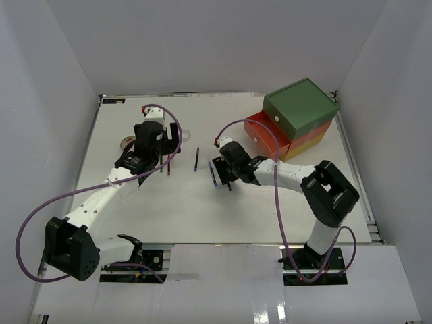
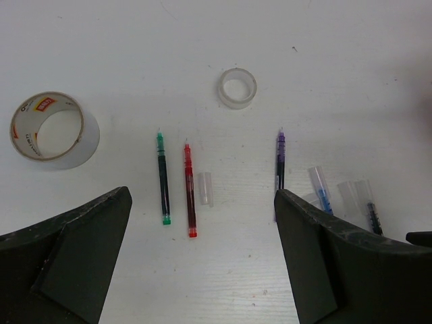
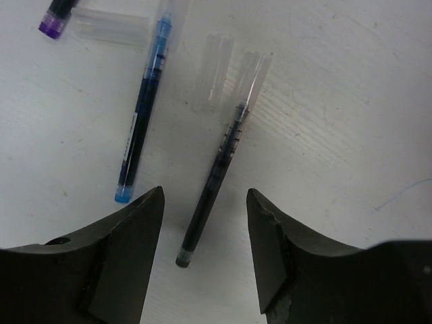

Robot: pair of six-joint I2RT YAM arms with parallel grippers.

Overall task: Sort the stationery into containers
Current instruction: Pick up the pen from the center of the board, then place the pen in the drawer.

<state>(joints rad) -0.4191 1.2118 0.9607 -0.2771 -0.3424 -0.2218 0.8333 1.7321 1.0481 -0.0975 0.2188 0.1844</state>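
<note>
Black pen (image 3: pixel 212 185) btwn R jaws, prob. loose.

This is a robotics lab test cell. The white tabletop (image 1: pixel 202 216) is boxed in on three sides by plain white panels (image 1: pixel 216 40), with metal rails (image 1: pixel 356 182) along its edges. Two white-and-black robot arms, the left arm (image 1: pixel 101 200) and the right arm (image 1: pixel 290 172), are bolted at its near edge, and purple cables (image 1: pixel 277 202) loop loose from them. On the tabletop lies a small set of props: thin pens (image 2: pixel 190 192), tape rolls (image 2: pixel 84 145) and a small coloured drawer chest (image 1: pixel 300 108).
</note>
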